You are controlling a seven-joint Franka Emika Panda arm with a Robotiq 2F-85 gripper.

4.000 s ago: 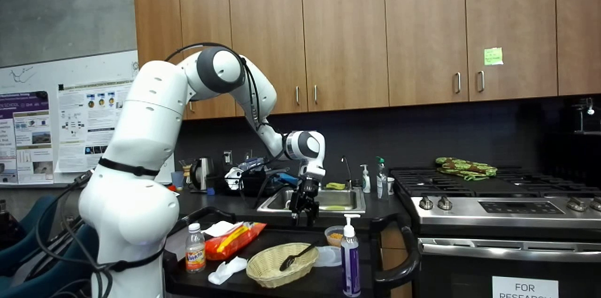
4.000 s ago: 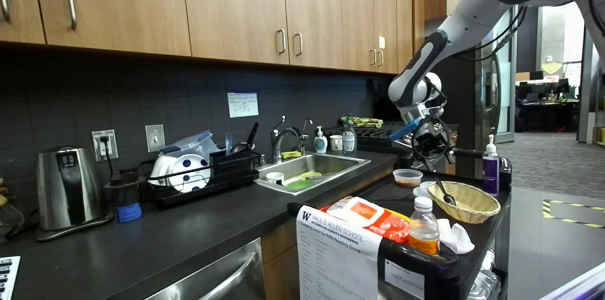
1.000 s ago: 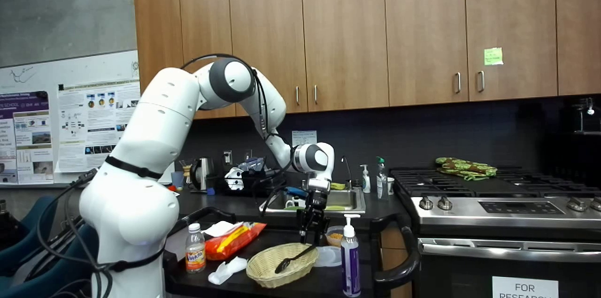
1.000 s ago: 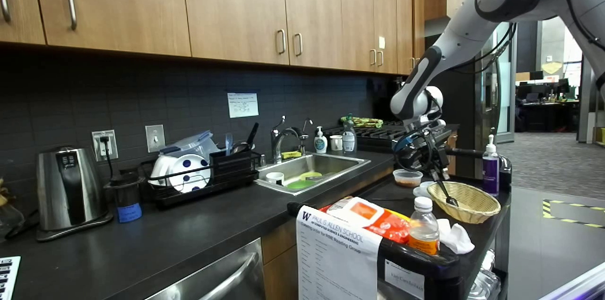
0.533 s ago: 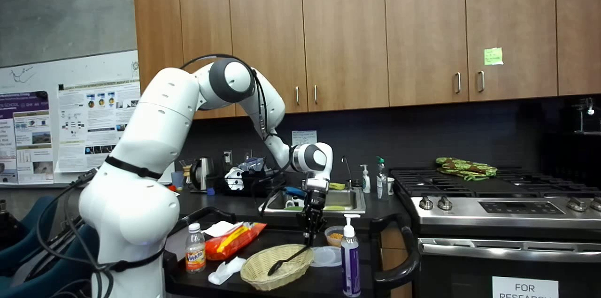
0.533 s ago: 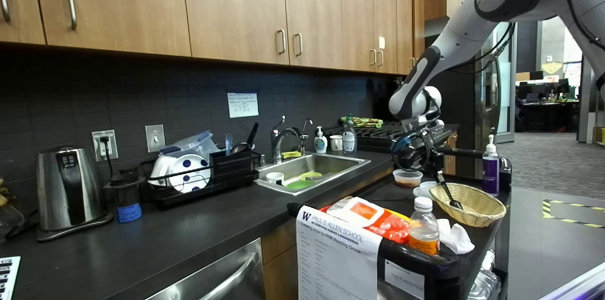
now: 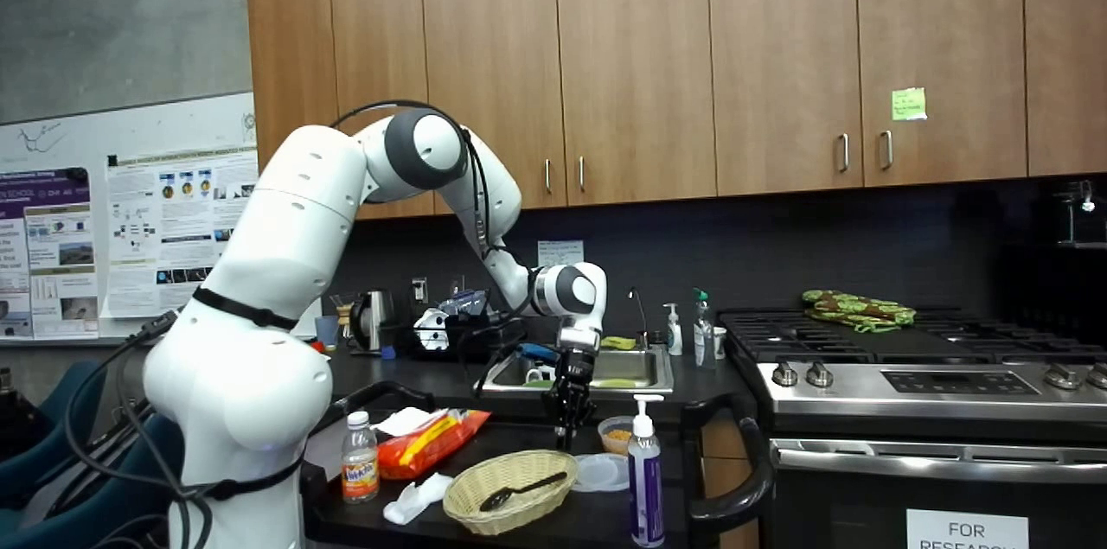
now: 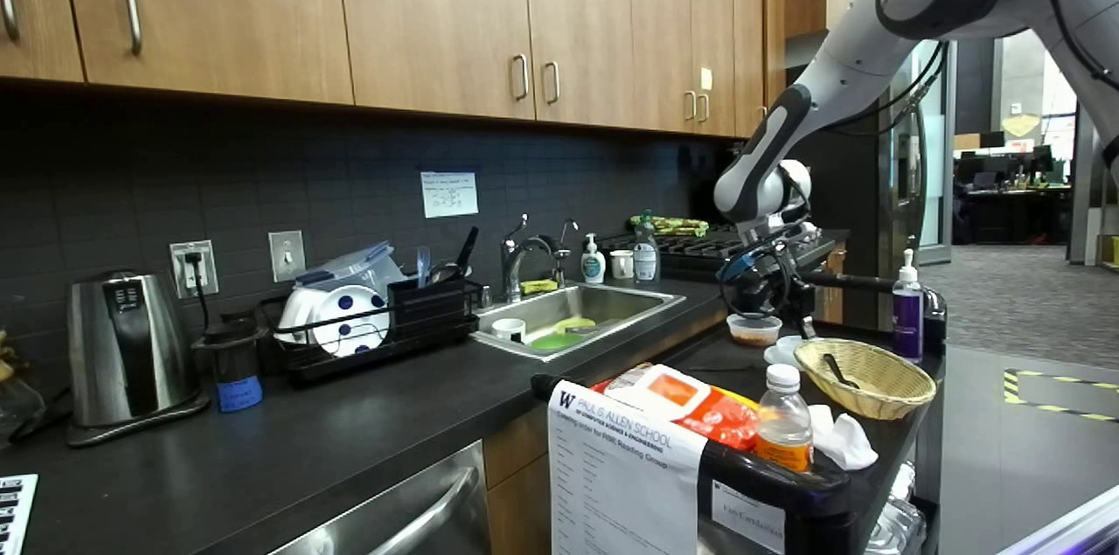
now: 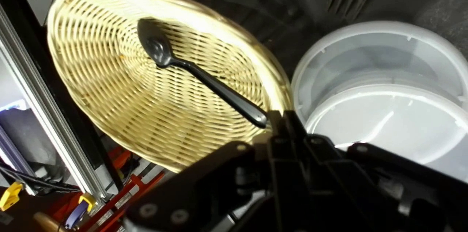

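Spoon point(image 9: 208, 80): lying in the basket point(image 9: 157, 122), outside your grip; by your look, hold not yet made.
Claw point(image 9: 283, 115): fingers pressed together, seemingly on nothing, near the rim.

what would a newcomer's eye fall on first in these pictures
Probably the big white robot arm, arched over the black cart. Next comes the pale wicker basket on that cart, with a black spoon lying inside, and the bright red bag beside the orange-labelled bottle.
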